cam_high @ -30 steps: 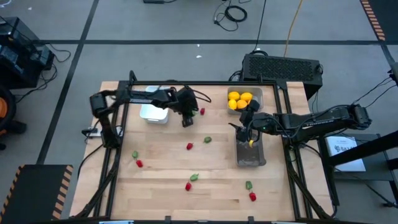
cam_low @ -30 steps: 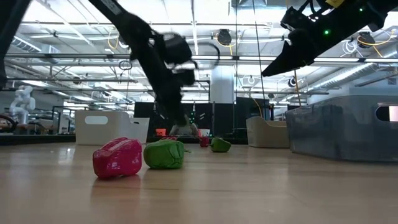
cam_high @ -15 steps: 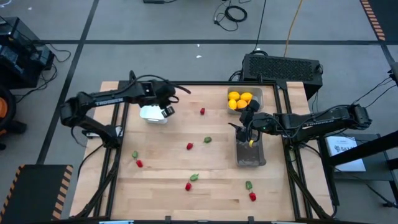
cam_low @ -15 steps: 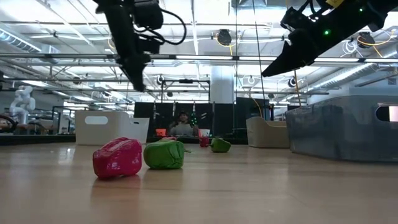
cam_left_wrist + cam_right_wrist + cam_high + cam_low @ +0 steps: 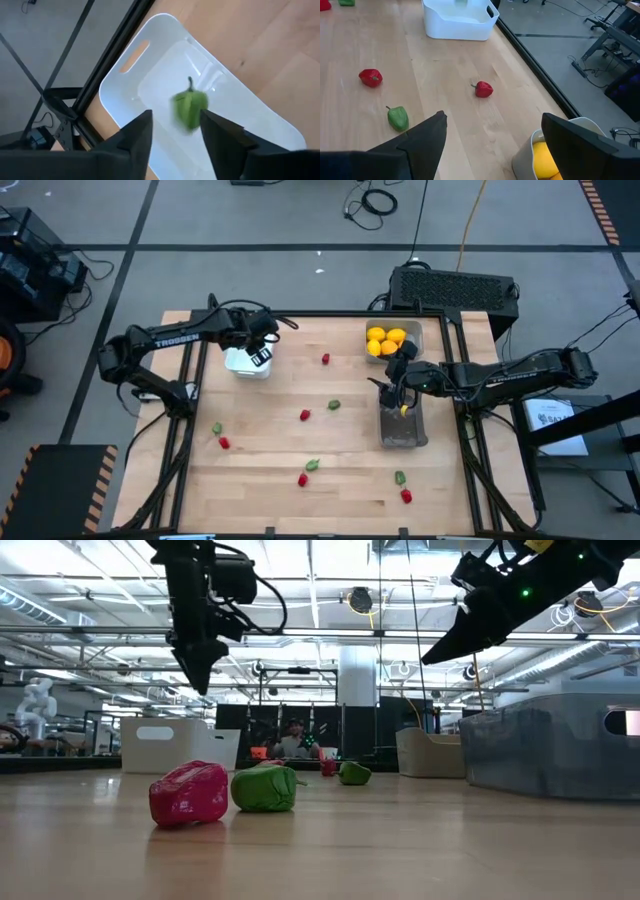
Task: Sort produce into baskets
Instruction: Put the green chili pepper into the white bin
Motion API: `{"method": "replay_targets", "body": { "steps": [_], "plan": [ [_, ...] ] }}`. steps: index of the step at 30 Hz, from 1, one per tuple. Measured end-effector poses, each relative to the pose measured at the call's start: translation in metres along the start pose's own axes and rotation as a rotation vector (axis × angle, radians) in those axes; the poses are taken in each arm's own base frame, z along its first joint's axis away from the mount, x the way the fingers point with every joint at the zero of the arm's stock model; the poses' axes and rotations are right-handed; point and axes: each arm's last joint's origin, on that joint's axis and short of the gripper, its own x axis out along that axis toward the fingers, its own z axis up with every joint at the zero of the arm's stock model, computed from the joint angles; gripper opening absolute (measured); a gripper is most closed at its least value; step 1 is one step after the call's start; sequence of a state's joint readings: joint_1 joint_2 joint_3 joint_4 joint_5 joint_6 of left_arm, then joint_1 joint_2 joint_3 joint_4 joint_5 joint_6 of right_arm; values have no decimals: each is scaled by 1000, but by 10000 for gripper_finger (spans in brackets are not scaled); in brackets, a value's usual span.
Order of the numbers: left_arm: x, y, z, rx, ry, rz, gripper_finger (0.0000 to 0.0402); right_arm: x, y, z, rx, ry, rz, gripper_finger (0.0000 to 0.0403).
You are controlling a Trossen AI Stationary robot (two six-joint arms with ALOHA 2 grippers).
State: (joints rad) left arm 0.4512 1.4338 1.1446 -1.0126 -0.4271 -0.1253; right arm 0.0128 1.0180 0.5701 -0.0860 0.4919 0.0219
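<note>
My left gripper [image 5: 258,352] hangs open above the white tray [image 5: 240,365] at the table's far left. In the left wrist view a small green leafy piece [image 5: 190,107] shows blurred in the gap between my fingers, over the tray's floor [image 5: 150,65]. It is loose from both fingers. My right gripper [image 5: 398,398] is open and empty above the far end of the dark grey tray [image 5: 403,430]. Several yellow fruits [image 5: 385,340] lie in the pale grey tray [image 5: 412,330]. Red pieces [image 5: 326,360] and green pieces [image 5: 334,405] lie scattered on the table.
More red pieces [image 5: 305,415] [image 5: 302,478] [image 5: 406,495] and green pieces [image 5: 217,428] [image 5: 313,465] [image 5: 400,477] lie on the wood between the trays and the near edge. A black frame rail [image 5: 300,314] runs along the table's far edge. A person sits far behind the table [image 5: 294,738].
My left gripper has risen and gone from the table's far middle toward the left edge, ending above the white tray. The green piece now shows loose below its fingers. My right arm has kept still.
</note>
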Motion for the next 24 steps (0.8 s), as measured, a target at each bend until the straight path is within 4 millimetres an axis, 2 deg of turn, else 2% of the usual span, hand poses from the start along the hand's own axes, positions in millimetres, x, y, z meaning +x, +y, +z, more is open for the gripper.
{"method": "replay_targets", "body": {
  "steps": [5, 8, 16, 24],
  "plan": [
    [0, 0, 0, 7, 3, 0, 226, 0, 0, 0, 0, 0, 0, 313],
    [-2, -3, -4, 28, 33, -50, 242, 0, 0, 0, 0, 0, 0, 313],
    [-16, -28, -24, -73, 246, -357, 247, 0, 0, 0, 13, -4, 1, 313],
    [-35, -57, -44, -111, 354, -340, 247, 0, 0, 1, 2, -5, 1, 313]
  ]
}}
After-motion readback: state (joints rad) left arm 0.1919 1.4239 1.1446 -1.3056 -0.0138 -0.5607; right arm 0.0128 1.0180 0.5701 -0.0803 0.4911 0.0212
